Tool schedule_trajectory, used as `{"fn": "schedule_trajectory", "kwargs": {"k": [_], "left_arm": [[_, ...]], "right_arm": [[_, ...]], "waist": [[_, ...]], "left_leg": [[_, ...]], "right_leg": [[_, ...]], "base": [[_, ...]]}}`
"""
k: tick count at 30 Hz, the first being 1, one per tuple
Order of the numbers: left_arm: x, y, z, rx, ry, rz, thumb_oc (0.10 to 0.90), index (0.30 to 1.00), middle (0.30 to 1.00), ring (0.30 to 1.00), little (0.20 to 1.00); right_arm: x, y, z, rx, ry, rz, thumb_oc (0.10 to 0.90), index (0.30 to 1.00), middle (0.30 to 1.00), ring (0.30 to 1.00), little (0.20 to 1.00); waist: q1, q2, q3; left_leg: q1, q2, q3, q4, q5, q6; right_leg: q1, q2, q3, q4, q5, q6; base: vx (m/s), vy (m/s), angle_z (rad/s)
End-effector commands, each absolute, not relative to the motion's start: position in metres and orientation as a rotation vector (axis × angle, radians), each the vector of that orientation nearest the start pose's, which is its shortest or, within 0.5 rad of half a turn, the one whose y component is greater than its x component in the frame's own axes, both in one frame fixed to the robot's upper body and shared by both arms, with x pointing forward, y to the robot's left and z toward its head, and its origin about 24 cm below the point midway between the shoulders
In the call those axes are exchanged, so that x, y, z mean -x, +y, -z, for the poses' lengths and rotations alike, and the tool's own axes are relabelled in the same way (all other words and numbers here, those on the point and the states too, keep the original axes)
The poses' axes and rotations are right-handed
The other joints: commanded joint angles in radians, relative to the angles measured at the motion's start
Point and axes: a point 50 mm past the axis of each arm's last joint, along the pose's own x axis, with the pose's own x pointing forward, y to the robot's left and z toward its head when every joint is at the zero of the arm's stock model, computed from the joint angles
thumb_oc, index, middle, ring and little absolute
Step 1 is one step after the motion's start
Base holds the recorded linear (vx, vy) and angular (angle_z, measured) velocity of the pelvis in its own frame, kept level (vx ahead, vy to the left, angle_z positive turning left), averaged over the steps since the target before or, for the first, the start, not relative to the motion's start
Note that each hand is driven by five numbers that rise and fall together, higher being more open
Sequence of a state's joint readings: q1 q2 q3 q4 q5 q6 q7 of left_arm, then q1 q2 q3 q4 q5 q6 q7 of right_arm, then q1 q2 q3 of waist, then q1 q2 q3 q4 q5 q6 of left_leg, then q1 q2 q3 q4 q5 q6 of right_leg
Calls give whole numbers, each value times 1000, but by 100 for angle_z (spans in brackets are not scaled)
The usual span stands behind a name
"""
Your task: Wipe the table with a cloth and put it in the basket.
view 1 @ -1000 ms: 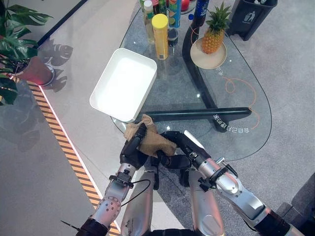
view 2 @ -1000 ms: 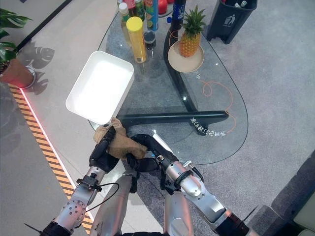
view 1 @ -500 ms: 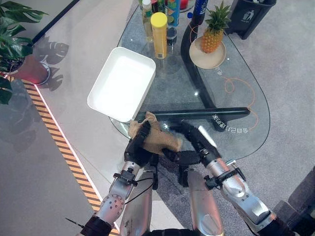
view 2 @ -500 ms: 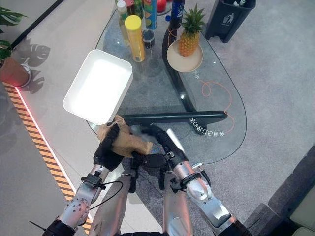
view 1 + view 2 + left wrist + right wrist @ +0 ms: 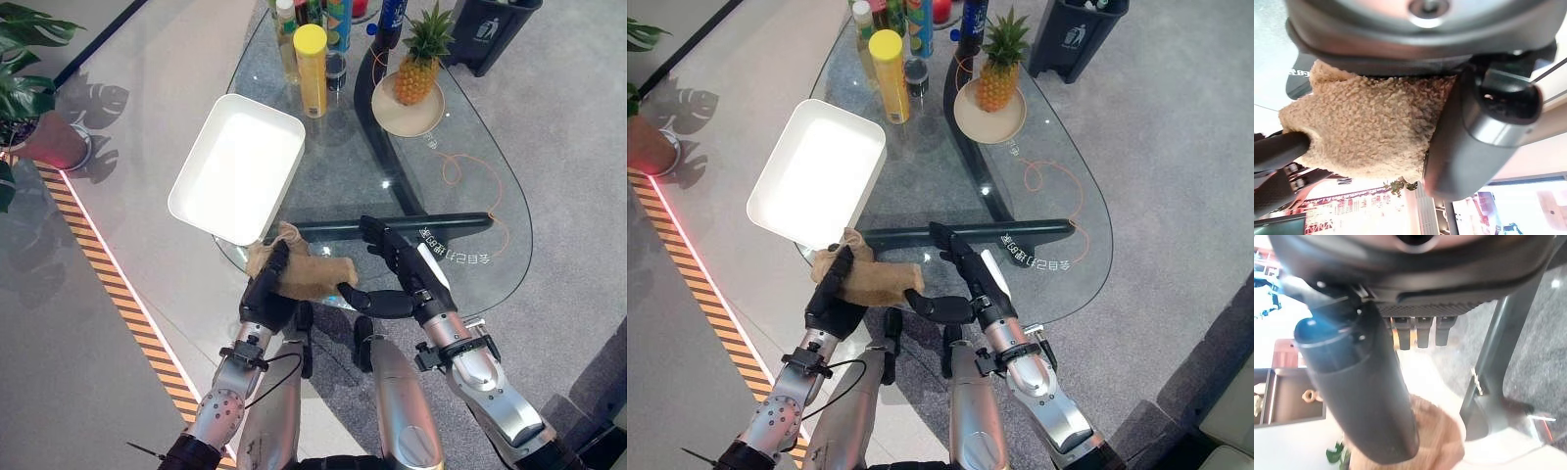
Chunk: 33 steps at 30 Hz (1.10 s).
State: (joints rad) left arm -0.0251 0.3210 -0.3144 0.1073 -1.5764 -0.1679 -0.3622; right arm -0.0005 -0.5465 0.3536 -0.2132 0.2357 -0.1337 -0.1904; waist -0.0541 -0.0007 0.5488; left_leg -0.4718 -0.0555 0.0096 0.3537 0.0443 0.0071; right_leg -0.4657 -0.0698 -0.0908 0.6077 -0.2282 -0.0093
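A tan fuzzy cloth [image 5: 312, 277] is held above the near left edge of the glass table [image 5: 480, 264]. My left hand [image 5: 265, 294] comes up from below that edge. Its fingers lie over the cloth [image 5: 1366, 132] and its thumb pinches it from the side. My right hand [image 5: 407, 269] hovers just right of the cloth with straight fingers pointing across the glass. Its outstretched thumb touches the cloth's near right corner [image 5: 1435, 435]. The white rectangular basket [image 5: 191, 208] sits on the table's left side, just beyond the cloth, and holds nothing.
A tall yellow canister [image 5: 312, 57] and several bottles stand at the table's far end. A pineapple [image 5: 418, 69] sits on a plate beside them. A dark bin [image 5: 490, 34] stands behind the table. A potted plant [image 5: 44, 147] and a striped floor line [image 5: 118, 294] lie to the left.
My right hand has uncurled and stretched forward over the glass, while its thumb stays at the cloth. My left hand keeps hold of the cloth. The camera has shifted slightly.
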Motion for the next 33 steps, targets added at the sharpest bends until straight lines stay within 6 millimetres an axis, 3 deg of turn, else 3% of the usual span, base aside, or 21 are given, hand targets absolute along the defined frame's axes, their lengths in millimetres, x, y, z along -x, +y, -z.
{"fn": "schedule_trajectory", "kwargs": {"k": [1,8,15,21,29,30,33], "left_arm": [[-240,156,-88,1169,-367,538,100,300,300,300,200],[-242,190,-107,966,-565,394,100,300,300,300,200],[-241,223,-131,725,-672,136,100,300,300,300,200],[-250,235,-150,542,-739,-77,100,300,300,300,200],[-275,249,-213,53,-933,-332,100,300,300,300,200],[-281,254,-229,-4,-968,-362,100,300,300,300,200],[-289,261,-251,-40,-1006,-382,100,300,300,300,200]], "right_arm": [[-233,-158,-135,142,-471,-202,800,900,900,900,900],[-236,-160,-115,168,-337,-209,800,900,900,900,900],[-233,-168,-73,238,-95,-232,800,900,900,900,900],[-236,-166,-50,246,33,-279,800,900,900,900,900],[-255,-152,-42,256,86,-317,800,900,900,900,900],[-259,-150,-45,258,79,-324,800,900,900,900,900],[-264,-144,-48,257,63,-332,800,900,900,900,900]], "waist": [[7,-15,-29],[8,-3,-29],[1,20,-29],[0,28,-29],[3,27,-29],[2,26,-29],[0,17,-29]], "left_leg": [[-31,-69,62,167,-128,65],[-47,-70,60,192,-126,55],[-72,-76,64,215,-117,40],[-122,-85,75,236,-117,32],[-208,-78,112,222,-125,36],[-220,-76,121,210,-128,39],[-243,-67,131,188,-132,46]], "right_leg": [[52,77,75,-197,176,13],[56,76,75,-180,164,5],[45,75,82,-151,149,-4],[-5,79,96,-128,147,4],[-102,89,132,-161,163,26],[-116,92,144,-182,167,32],[-134,95,158,-227,181,43]], "base": [[36,4,0],[50,28,-2],[59,74,-3],[25,91,-2],[-60,87,-4],[-79,77,-1],[-87,45,-7]]}}
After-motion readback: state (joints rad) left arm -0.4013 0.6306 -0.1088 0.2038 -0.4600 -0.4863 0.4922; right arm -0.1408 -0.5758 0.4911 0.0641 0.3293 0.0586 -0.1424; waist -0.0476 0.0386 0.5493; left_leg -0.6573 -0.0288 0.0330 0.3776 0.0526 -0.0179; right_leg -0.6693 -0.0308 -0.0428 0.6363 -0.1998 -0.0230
